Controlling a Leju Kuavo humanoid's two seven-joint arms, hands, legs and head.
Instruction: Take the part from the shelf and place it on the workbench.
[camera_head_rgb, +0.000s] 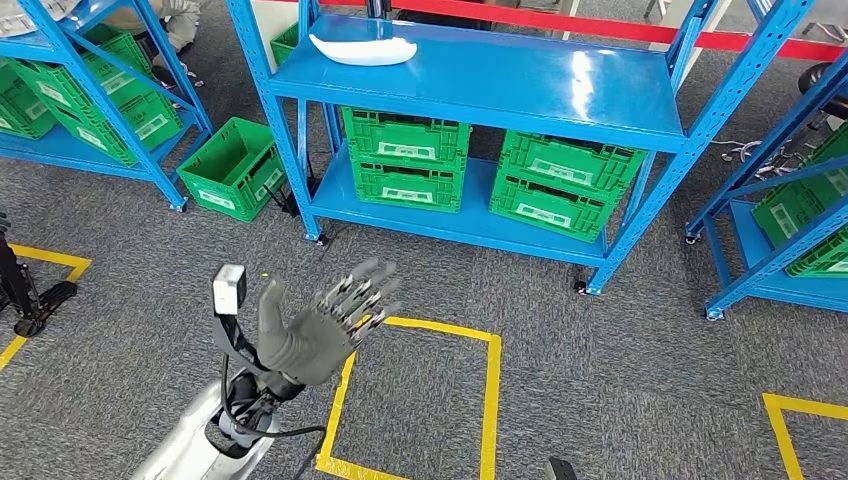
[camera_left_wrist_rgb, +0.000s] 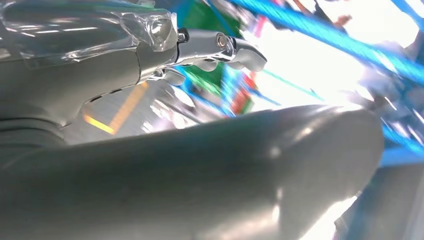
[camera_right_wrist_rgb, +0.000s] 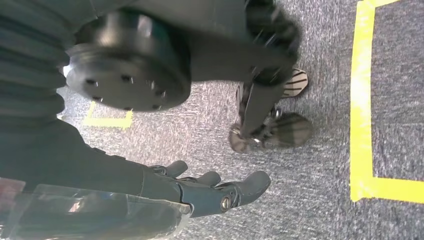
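While your left hand hangs raised over the grey carpet, fingers spread apart and holding nothing, the part lies untouched on the top board of the blue shelf, near its back left corner, well apart from the hand.

Containers: four green crates sit on the shelf's lower board, stacked in two pairs, ribbed plastic with white labels; you cannot see into them. One more green crate stands on the floor beside the shelf's left leg, open-topped, nothing visible inside. More green crates fill the side racks.

Shelf: glossy blue metal, angled braces. Carpet: coarse grey, marked with yellow tape squares.

Part: white, smooth, long and shallow, curved like a boat hull with one pointed end.

Right hand hangs low over the carpet, fingers loosely apart, holding nothing.
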